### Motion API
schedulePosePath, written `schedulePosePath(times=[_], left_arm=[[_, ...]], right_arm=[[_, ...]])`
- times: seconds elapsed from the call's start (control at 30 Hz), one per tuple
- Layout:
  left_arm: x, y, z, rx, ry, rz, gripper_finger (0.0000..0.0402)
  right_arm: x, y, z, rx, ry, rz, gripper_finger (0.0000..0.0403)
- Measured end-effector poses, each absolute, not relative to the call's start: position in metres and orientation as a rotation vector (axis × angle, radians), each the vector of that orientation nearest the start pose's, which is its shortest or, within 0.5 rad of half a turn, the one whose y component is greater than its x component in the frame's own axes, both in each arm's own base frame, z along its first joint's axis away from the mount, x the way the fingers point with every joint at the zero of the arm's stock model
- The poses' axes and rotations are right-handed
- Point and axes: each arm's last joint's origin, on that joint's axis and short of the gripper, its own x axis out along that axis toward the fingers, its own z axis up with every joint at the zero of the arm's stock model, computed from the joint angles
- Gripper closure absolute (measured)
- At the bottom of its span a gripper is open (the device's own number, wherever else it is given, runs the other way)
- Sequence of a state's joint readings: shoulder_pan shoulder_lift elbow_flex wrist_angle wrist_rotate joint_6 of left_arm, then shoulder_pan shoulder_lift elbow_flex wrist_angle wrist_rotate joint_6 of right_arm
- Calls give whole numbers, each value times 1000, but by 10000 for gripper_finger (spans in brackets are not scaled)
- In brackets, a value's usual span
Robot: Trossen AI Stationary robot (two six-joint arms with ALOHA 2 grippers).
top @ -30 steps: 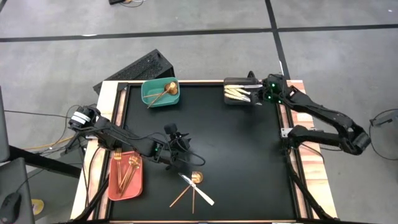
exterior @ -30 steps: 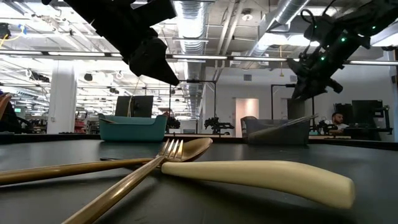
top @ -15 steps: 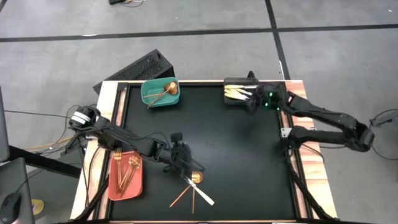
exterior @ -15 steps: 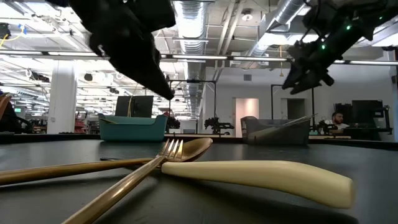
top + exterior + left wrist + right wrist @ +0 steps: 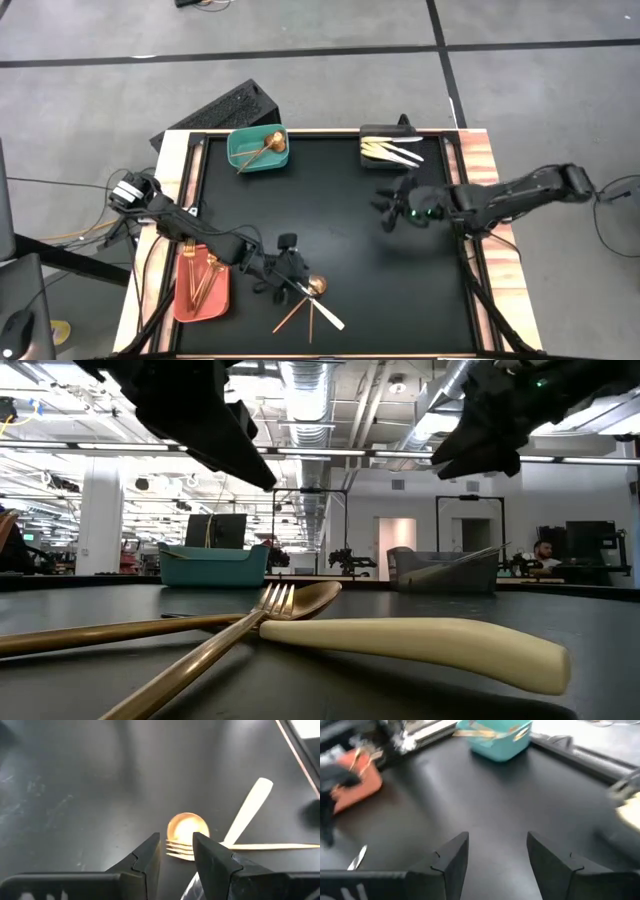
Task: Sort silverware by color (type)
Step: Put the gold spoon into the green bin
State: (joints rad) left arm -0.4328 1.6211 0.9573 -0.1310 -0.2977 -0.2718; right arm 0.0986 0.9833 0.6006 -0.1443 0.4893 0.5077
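Both end effectors empty | left (image 5: 176, 851) parted above spoon (image 5: 187, 827) | right (image 5: 497, 850) parted

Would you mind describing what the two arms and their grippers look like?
Both arms are dark, slim and jointed, with black cables running along them. The left arm has a pale grey-white section near its base. The right arm shows small green lights by its wrist. The left gripper and right gripper each have two black, flat-sided, wedge-shaped jaws on a dark crossbar.
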Motion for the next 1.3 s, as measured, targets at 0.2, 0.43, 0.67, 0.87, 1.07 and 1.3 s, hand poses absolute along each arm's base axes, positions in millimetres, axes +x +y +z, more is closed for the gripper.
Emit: schedulePosePath(times=[0.2,0.43,0.67,0.87,1.07,1.3], left_arm=[[308,-127,189,68,727,84,296],[311,-122,181,64,740,148,296],[311,-119,182,44,690,287,296],[305,-116,192,20,738,377,296],[297,-114,199,26,767,422,296],[284,-114,207,55,736,524,296]], right_arm=[[233,48,211,354,449,-378,186],[267,82,169,414,480,-157,186],[296,91,147,488,531,36,186],[333,100,136,524,597,102,186],[358,109,124,519,714,117,194],[378,118,112,535,806,200,242]])
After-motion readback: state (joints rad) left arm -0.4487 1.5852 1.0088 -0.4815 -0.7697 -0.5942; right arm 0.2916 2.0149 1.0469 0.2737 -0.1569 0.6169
